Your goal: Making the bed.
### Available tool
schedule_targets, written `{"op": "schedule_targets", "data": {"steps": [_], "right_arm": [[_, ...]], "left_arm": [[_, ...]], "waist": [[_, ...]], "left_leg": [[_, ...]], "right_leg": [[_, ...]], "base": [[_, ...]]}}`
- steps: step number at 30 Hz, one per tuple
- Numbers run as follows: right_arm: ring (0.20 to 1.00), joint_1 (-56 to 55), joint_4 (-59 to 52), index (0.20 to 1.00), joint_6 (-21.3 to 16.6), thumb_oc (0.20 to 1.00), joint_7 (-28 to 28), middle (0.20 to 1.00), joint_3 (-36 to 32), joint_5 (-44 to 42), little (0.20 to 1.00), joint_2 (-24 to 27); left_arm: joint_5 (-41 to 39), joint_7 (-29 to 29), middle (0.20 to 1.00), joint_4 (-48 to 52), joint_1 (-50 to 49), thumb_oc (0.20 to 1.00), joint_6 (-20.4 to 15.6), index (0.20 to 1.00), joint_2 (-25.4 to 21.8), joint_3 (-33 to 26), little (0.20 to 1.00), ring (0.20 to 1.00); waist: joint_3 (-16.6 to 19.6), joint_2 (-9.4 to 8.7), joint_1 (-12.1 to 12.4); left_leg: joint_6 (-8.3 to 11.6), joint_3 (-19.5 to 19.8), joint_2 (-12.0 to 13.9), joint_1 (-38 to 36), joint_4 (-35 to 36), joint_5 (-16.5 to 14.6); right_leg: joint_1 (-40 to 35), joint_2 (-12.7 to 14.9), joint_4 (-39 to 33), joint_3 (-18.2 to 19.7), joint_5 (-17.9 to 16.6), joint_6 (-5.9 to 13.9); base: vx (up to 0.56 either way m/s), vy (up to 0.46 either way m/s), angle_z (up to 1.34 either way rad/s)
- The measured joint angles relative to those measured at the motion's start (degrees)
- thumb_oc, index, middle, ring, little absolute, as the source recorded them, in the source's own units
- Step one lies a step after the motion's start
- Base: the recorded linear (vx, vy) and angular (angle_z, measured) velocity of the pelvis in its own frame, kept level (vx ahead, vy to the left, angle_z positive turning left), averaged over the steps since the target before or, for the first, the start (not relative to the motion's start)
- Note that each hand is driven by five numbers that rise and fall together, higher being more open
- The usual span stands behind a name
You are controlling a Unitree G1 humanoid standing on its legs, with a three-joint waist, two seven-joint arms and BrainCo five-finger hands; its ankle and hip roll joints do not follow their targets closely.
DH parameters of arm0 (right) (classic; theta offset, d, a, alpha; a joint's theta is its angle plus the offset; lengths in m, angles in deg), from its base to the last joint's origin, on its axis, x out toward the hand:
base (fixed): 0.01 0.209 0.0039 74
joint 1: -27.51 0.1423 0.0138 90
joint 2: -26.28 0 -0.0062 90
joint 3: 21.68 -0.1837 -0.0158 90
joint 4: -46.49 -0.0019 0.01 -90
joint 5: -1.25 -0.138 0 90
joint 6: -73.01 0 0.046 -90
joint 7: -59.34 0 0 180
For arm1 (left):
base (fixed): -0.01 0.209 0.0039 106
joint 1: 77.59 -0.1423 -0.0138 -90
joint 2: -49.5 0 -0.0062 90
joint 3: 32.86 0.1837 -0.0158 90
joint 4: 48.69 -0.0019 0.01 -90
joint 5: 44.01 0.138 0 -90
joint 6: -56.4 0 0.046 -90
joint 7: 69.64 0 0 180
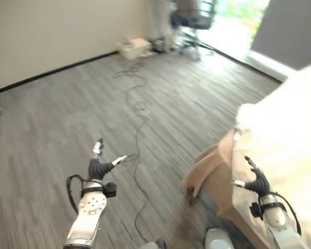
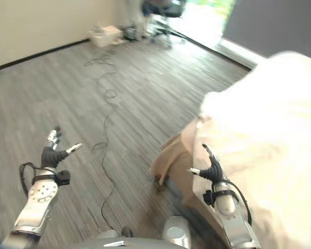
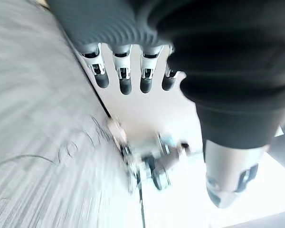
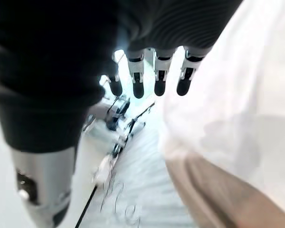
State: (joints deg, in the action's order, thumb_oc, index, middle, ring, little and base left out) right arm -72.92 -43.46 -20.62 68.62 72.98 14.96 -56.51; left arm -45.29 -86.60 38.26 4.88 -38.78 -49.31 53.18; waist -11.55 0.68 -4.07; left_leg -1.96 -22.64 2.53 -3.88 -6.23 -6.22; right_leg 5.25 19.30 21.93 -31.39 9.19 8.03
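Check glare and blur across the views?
Left eye view: doorway blown out, white duvet glares. Right eye view: same. Left wrist view: floor streaked, left hand sharper. Right wrist view: duvet soft, right hand clearer.

No text can be read here. No labels, numbers or signs are legible on anything.

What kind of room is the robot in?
Probably a bedroom set up in an office: a bed under a white cover, grey plank floor, and an office chair by a bright window.
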Motion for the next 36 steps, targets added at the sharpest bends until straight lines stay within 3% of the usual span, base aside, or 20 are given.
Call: {"op": "schedule_targets", "data": {"steps": [3, 6, 8, 9, 12, 13, 15, 16, 17, 20, 23, 24, 26, 28, 31, 32, 34, 35, 36], "right_arm": [[1.0, 1.25, 0.1, 1.0, -0.14, 1.0, -0.92, 1.0, 0.42, 1.13, 1.0, 1.31], [1.0, 1.29, 0.94, 1.0, -0.28, 1.0, -1.04, 1.0, 0.16, 1.98, 1.0, 1.82], [1.0, 1.26, 1.19, 1.0, -0.31, 1.0, -1.01, 1.0, 0.15, 1.98, 1.0, 2.27], [1.0, 1.3, 1.63, 1.0, -0.32, 1.0, -1.01, 1.0, 0.1, 1.98, 1.0, 2.56], [1.0, 1.77, 3.06, 1.0, -0.33, 1.0, -0.83, 1.0, -0.23, 1.95, 1.0, 2.82], [1.0, 2.09, 3.32, 1.0, -0.39, 1.0, -0.69, 1.0, -0.33, 1.92, 1.0, 2.7], [1.0, 2.16, 3.49, 1.0, -0.43, 1.0, -0.34, 1.0, -1.16, 1.51, 1.0, 2.96], [1.0, 1.89, 3.46, 1.0, -0.48, 1.0, -0.08, 1.0, -2.28, 1.29, 1.0, 3.32], [1.0, 1.84, 3.4, 1.0, -0.31, 1.0, 0.43, 1.0, -2.69, 1.11, 1.0, 3.85], [1.0, 1.65, 3.43, 1.0, 0.09, 1.0, 0.41, 1.0, -2.87, 1.09, 1.0, 5.31], [1.0, 2.5, 4.48, 1.0, 0.14, 1.0, 0.41, 1.0, -2.8, 1.02, 1.0, 5.39], [1.0, 3.2, 5.89, 1.0, 0.07, 1.0, 0.51, 1.0, -2.88, 1.01, 1.0, 5.54], [1.0, 4.84, 8.89, 1.0, 0.09, 1.0, 0.49, 1.0, -2.29, 1.01, 1.0, 5.66], [1.0, 4.98, 9.36, 1.0, 0.11, 1.0, 0.53, 1.0, -3.12, 1.01, 1.0, 6.39], [1.0, 4.59, 9.33, 1.0, -0.1, 1.0, 0.5, 1.0, -3.83, 1.01, 1.0, 6.61], [1.0, 3.24, 9.41, 1.0, -0.09, 1.0, 0.6, 1.0, -4.98, 1.03, 1.0, 7.1], [1.0, 1.51, 9.21, 1.0, -0.12, 1.0, 0.44, 1.0, -5.16, 1.13, 1.0, 6.17], [1.0, 1.87, 9.39, 1.0, -0.15, 1.0, 0.44, 1.0, -5.19, 1.18, 1.0, 4.99], [1.0, 1.87, 9.1, 1.0, -0.04, 1.0, 0.44, 1.0, -4.95, 1.28, 1.0, 3.5]], "left_arm": [[0.31, 0.78, 1.0, -0.3, 0.86, 1.0, 0.65, 1.0, 0.53, -0.97, 1.0, 1.0], [0.31, 1.82, 1.0, -1.32, 0.53, 1.0, 0.66, 1.0, 2.31, -0.91, 1.0, 1.0], [0.26, 2.41, 1.0, -2.31, -0.25, 1.0, 0.66, 1.0, 3.18, -0.61, 1.0, 1.0], [0.16, 2.7, 1.0, -2.52, -1.08, 1.0, 0.69, 1.0, 3.92, -0.45, 1.0, 1.0], [-0.2, 3.8, 1.0, -2.59, -4.68, 1.0, 0.38, 1.0, 4.87, -0.06, 1.0, 1.0], [-0.3, 3.94, 1.0, -2.64, -5.48, 1.0, 0.38, 1.0, 4.81, -0.36, 1.0, 1.0], [-0.65, 3.95, 1.0, -2.92, -6.36, 1.0, 0.4, 1.0, 4.82, -0.67, 1.0, 1.0], [-0.82, 4.0, 1.0, -2.95, -6.38, 1.0, 0.39, 1.0, 4.84, -0.21, 1.0, 1.0], [-0.86, 3.96, 1.0, -2.98, -6.35, 1.0, 0.36, 1.0, 4.97, -0.19, 1.0, 1.0], [-0.86, 3.89, 1.0, -2.98, -5.46, 1.0, 0.16, 1.0, 5.85, 0.52, 1.0, 1.0], [-0.83, 3.81, 1.0, -3.17, -4.46, 1.0, 0.11, 1.0, 7.68, 2.08, 1.0, 1.0], [-0.77, 3.75, 1.0, -4.14, -3.42, 1.0, 0.16, 1.0, 8.65, 2.56, 1.0, 1.0], [-0.73, 3.62, 1.0, -5.21, -2.75, 1.0, 0.12, 1.0, 8.7, 2.61, 1.0, 1.0], [-0.65, 3.34, 1.0, -5.67, -1.03, 1.0, 0.12, 1.0, 8.85, 2.45, 1.0, 1.0], [-0.19, 2.78, 1.0, -5.38, -1.18, 1.0, 0.09, 1.0, 8.83, 1.49, 1.0, 1.0], [-0.12, 2.12, 1.0, -4.54, -0.39, 1.0, -0.05, 1.0, 8.7, 1.15, 1.0, 1.0], [-0.09, 1.78, 1.0, -3.13, 0.46, 1.0, 0.08, 1.0, 6.88, 0.23, 1.0, 1.0], [0.07, 1.48, 1.0, -2.11, 0.79, 1.0, 0.16, 1.0, 4.08, -0.35, 1.0, 1.0], [0.29, 1.26, 1.0, -1.09, 1.18, 1.0, 0.2, 1.0, 1.46, -1.95, 1.0, 1.0]], "waist": [[-0.23, 0.54, 0.23], [0.15, 0.43, 1.77], [0.13, 0.5, 2.44], [0.24, 0.75, 2.46], [0.54, 1.69, 3.64], [0.59, 1.84, 3.8], [0.35, 1.43, 5.14], [0.2, 1.35, 5.95], [0.3, 1.69, 5.79], [0.17, 1.56, 4.97], [-0.15, 1.07, 4.69], [-0.97, 1.53, 4.1], [-1.03, 2.5, 5.55], [-2.7, 3.42, 5.85], [-2.66, 4.83, 5.92], [-2.62, 5.79, 5.66], [-2.97, 3.18, 5.83], [-3.2, 2.24, 6.03], [-3.17, 0.76, 5.83]], "left_leg": [[-0.35, -3.03, -0.83, -0.28, 2.23, 0.72], [-0.22, -4.75, -1.73, -0.37, 1.95, 0.65], [-0.18, -5.05, -2.44, -0.3, 1.63, 0.63], [0.03, -4.87, -2.29, -0.46, 1.08, 0.5], [2.1, -3.86, 1.09, -0.06, -4.1, 0.17], [4.49, -3.08, 2.73, 0.99, -8.19, -0.51], [7.32, 0.51, 7.38, 7.12, -24.12, 0.33], [7.01, 2.93, 9.39, 9.96, -31.31, 1.02], [7.52, 6.37, 10.07, 11.56, -32.69, 0.56], [7.8, 10.94, 8.91, 12.5, -24.85, 0.43], [7.52, 12.9, 7.01, 9.3, -5.63, 1.03], [7.51, 14.2, 7.25, 8.62, 0.45, 3.22], [8.5, 22.06, 6.41, 6.69, 11.59, 5.7], [9.58, 25.26, 7.59, 8.14, 11.92, 7.15], [9.52, 24.74, 8.5, 7.67, 11.72, 7.06], [10.18, 24.32, 8.43, 6.97, 10.6, 10.55], [8.53, 21.57, 4.48, 6.29, 8.94, 12.36], [7.0, 20.7, 3.65, 6.3, 8.44, 11.19], [5.72, 18.87, 2.43, 5.83, 8.58, 10.8]], "right_leg": [[-0.92, -1.88, -1.32, -1.72, -0.36, -0.04], [-1.83, -4.18, -6.32, -0.01, -1.53, -1.61], [-1.92, -4.27, -8.94, 0.5, -2.59, -2.63], [-2.52, -4.65, -9.83, 0.7, -4.56, -3.03], [-4.52, -7.97, -12.65, 2.18, -3.75, -4.91], [-4.81, -9.34, -13.36, 2.86, -3.22, -5.66], [-6.41, -11.7, -15.83, 6.04, -3.35, -7.18], [-7.2, -12.87, -17.17, 6.96, -4.05, -8.25], [-7.77, -13.5, -17.7, 7.32, -4.72, -9.27], [-7.25, -14.03, -18.18, 9.77, -5.07, -9.93], [-6.68, -14.37, -19.9, 13.59, -6.33, -8.1], [-7.85, -15.66, -21.44, 15.78, -7.5, -8.01], [-8.7, -16.61, -24.36, 18.1, -8.49, -8.06], [-9.67, -17.68, -25.66, 20.57, -8.85, -7.8], [-11.29, -17.86, -26.54, 21.54, -9.16, -6.7], [-12.98, -17.18, -27.85, 21.99, -8.91, -4.99], [-12.96, -13.2, -26.51, 22.33, -7.83, -3.41], [-10.56, -11.05, -21.22, 22.25, -5.79, -2.7], [-8.5, -9.24, -17.64, 22.21, -5.99, -1.95]], "base": [[0.08, -0.076, -0.6], [0.12, -0.121, -0.23], [0.12, -0.152, -0.05], [0.06, -0.114, 0.0], [0.12, -0.196, -0.29], [0.13, -0.24, -0.63], [0.09, -0.069, -0.82], [0.07, 0.08, -0.98], [0.04, 0.073, -0.82], [0.07, 0.213, -0.64], [0.17, 0.22, -0.57], [0.21, 0.265, -0.73], [0.22, 0.275, -0.88], [0.21, 0.321, -0.69], [0.14, 0.219, -0.48], [0.29, 0.445, -0.36], [0.26, 0.377, -0.28], [0.12, 0.26, -0.35], [0.05, 0.28, -0.61]]}}
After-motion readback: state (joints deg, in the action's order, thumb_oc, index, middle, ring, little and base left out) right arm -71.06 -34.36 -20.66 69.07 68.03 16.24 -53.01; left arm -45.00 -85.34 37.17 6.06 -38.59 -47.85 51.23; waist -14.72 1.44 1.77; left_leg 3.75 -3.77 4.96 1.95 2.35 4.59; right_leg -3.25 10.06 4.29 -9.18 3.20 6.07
